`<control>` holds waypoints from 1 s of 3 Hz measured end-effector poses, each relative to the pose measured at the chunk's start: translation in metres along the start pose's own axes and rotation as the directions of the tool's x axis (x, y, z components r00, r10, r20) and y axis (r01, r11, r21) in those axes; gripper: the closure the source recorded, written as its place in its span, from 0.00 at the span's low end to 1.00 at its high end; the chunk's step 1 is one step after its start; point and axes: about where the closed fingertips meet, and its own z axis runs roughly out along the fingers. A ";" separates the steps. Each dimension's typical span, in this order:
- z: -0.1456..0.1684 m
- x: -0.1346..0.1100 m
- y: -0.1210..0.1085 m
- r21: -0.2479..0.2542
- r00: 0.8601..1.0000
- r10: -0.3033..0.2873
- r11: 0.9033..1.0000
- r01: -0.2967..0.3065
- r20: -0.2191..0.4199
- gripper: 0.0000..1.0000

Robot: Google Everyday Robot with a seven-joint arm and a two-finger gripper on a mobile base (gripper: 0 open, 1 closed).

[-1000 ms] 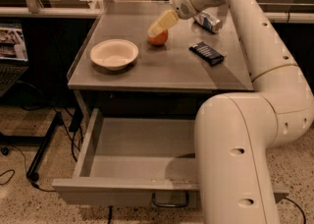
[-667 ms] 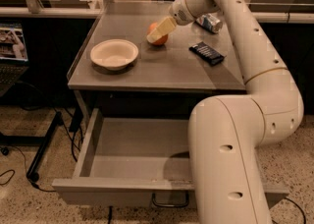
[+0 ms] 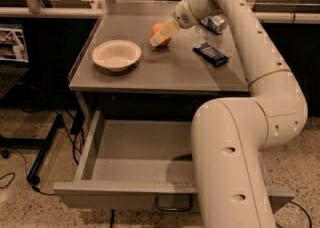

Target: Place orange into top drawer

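The orange [image 3: 157,27] sits toward the back middle of the grey tabletop [image 3: 165,74], to the right of the cream bowl. My gripper [image 3: 163,35] reaches in from the right and is right at the orange, covering its front and right side. The orange rests on the table. The top drawer [image 3: 135,147] below the tabletop is pulled out and open, with nothing visible inside. Its flat front [image 3: 110,195] faces the camera, and its handle [image 3: 173,205] shows at the bottom edge.
A cream bowl [image 3: 116,55] stands on the left of the tabletop. A black packet [image 3: 210,53] lies to the right of the orange, and a silver-blue can [image 3: 216,22] lies behind it. My large white arm [image 3: 235,142] covers the drawer's right part. Cables run over the floor at the left.
My gripper has dropped slightly lower onto the orange and the forearm has swung a little. The orange, the bowl and the drawer stay where they were.
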 end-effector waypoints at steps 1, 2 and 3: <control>0.006 0.005 0.003 -0.014 1.000 -0.001 1.000 0.001 -0.022 0.00; 0.016 0.012 0.009 -0.037 0.998 -0.003 0.999 0.001 -0.055 0.02; 0.021 0.014 0.011 -0.047 0.998 -0.001 0.999 -0.002 -0.066 0.02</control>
